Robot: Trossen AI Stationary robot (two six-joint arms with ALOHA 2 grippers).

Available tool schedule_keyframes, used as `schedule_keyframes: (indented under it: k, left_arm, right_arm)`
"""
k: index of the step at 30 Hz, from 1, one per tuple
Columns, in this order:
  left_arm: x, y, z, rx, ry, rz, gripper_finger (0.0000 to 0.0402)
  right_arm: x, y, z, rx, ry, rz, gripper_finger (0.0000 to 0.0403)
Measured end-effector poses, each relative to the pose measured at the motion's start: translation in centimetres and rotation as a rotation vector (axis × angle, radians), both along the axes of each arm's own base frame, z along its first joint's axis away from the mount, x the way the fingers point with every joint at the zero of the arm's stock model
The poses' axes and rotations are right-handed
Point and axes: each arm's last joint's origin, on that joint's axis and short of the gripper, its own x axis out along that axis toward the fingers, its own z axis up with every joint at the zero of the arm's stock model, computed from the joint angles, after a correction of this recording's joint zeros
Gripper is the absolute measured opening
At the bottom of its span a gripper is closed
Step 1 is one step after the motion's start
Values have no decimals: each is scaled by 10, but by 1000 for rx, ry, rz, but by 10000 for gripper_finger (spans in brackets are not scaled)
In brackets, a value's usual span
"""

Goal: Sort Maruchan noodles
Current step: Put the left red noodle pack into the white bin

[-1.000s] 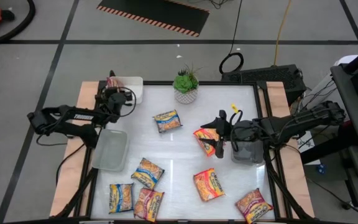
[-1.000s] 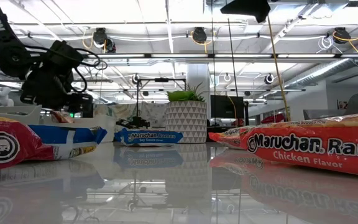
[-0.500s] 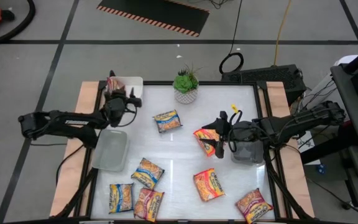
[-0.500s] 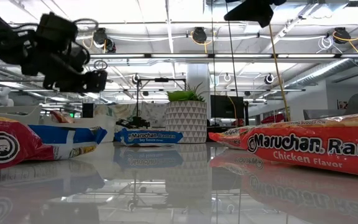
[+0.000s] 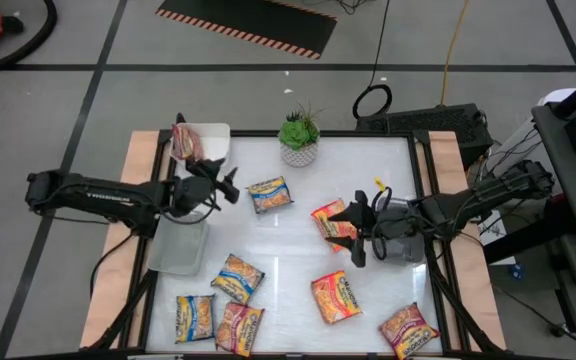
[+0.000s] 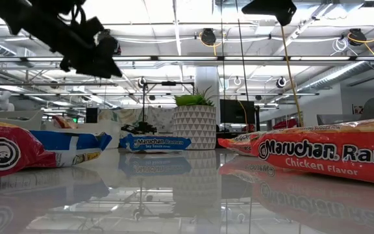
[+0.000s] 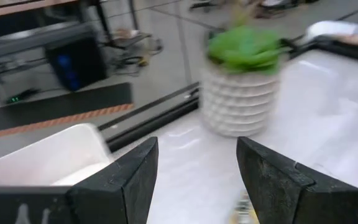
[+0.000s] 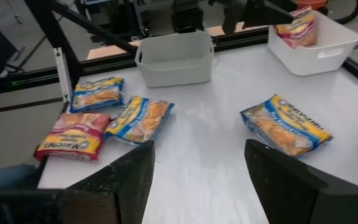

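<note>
High view, near edge: crinkly blue-and-yellow, orange and dark red square plastic noodle packets (image 5: 214, 318) lie scattered.
Middle, right gripper (image 5: 360, 228): fingers spread, empty, above an orange packet (image 5: 332, 221).
Left gripper (image 5: 226, 185): parted, empty, beside the grey tray (image 5: 177, 243).
Far corner: white bin (image 5: 215, 141) holds one dark red packet (image 5: 184, 140).

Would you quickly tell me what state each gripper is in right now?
Left gripper: open, holding nothing.
Right gripper: open, holding nothing.
</note>
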Motion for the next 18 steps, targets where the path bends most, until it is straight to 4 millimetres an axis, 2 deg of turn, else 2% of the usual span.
schedule_keyframes:
  k: [6, 11, 18]
  left_arm:
    - [2, -25, 9, -84, -18, -84, 223]
    - [0, -47, 9, -168, -52, -168, 223]
    - [-1, -72, 4, -181, -29, -283, 223]
  right_arm:
    - [-1, 18, -6, 50, 25, 40, 242]
    - [-1, 37, -15, 102, 60, 74, 242]
    - [-2, 61, -29, 145, 97, 45, 242]
